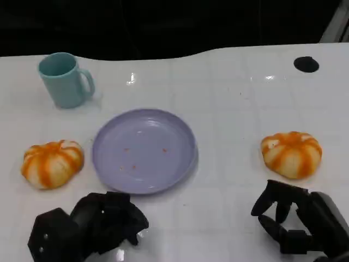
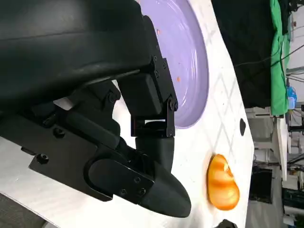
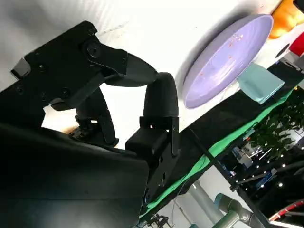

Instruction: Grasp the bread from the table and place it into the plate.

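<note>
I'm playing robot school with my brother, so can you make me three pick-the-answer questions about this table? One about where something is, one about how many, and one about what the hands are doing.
1. Where is the light blue ceramic mug?
A. On the plate
B. At the table's far left, behind the plate
C. Beside the right hand

2. How many round orange-striped bread buns are there?
A. One
B. Two
C. Four

3. What is in the round lilac plate?
A. A bun
B. The mug
C. Only a few orange crumbs

Answers:
1 B: the mug stands apart, beyond the plate.
2 B: one bun lies left of the plate, one right.
3 C: both buns lie on the table, and the left hand and right hand hold nothing.
</note>
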